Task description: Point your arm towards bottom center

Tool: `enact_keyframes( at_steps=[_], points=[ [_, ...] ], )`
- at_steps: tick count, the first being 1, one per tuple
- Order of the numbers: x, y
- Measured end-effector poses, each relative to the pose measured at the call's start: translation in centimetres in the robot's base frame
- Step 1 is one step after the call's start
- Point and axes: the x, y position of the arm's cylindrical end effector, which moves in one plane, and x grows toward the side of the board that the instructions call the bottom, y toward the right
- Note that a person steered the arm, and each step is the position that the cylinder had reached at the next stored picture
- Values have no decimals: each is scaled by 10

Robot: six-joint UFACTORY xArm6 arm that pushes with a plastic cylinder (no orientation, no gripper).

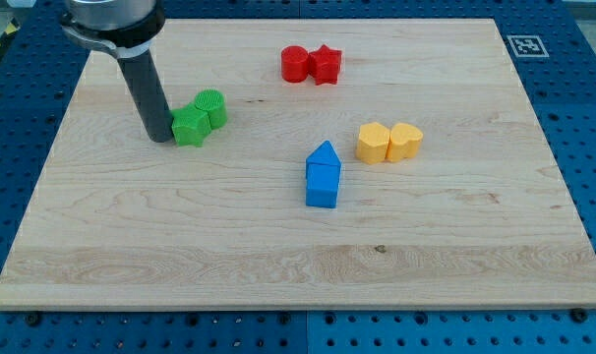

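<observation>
My dark rod comes down from the view's top left, and my tip [161, 138] rests on the wooden board [180, 246] at its upper left. The tip sits right beside the left side of a green star-like block [189, 126], seemingly touching it. A green cylinder [212, 106] stands against that block's upper right. The board's bottom centre lies far below and to the right of my tip.
A red cylinder [294, 63] and a red star block [326, 64] sit together at the top centre. A blue triangular block [325, 155] and a blue cube [323, 186] stand together mid-board. Two yellow blocks [373, 143] [405, 141] lie right of them.
</observation>
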Motion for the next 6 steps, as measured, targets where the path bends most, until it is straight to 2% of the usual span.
enact_keyframes(
  at_steps=[1,2,4,5,6],
  points=[
    [0,0],
    [21,0],
    [87,10],
    [111,50],
    [118,69]
  ],
)
